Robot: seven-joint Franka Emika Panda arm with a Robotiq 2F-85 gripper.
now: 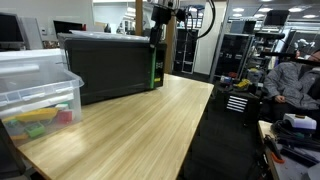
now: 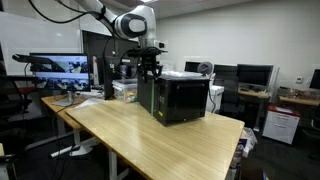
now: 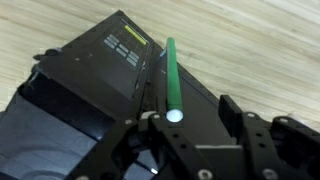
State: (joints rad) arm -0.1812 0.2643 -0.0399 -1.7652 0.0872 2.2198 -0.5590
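A thin green rod [image 3: 170, 75] stood upright at the corner of a black box [image 3: 90, 80], its pale top end just under the gripper [image 3: 185, 118] and its length running down along the box's vertical edge toward the counter [image 3: 260, 50]. In the wrist view the fingers [image 3: 236, 118] sat apart on either side of that top end, with a clear gap showing between the rod and the right-hand finger, so they bracketed the rod without clamping it. Whether the rod leaned on the box or only stood just beside it could not be told. In an exterior view the rod [image 1: 157, 68] appeared as a green strip on the right near edge of the box [image 1: 110, 65], with the gripper [image 1: 160, 20] hanging straight above it. In an exterior view from the opposite side the gripper [image 2: 150, 68] hovered over the left far corner of the box [image 2: 180, 98], and the rod itself was visible as a thin green strip below the gripper. The box rested toward the far end of the pale wooden counter [image 1: 140, 125]. On the near left of the counter stood a clear plastic bin [image 1: 35, 85] holding coloured pieces. Off to the right, away from the counter, a person [image 1: 295, 80] sat at another desk, and monitors [image 2: 60, 68] stood on a desk to the left.
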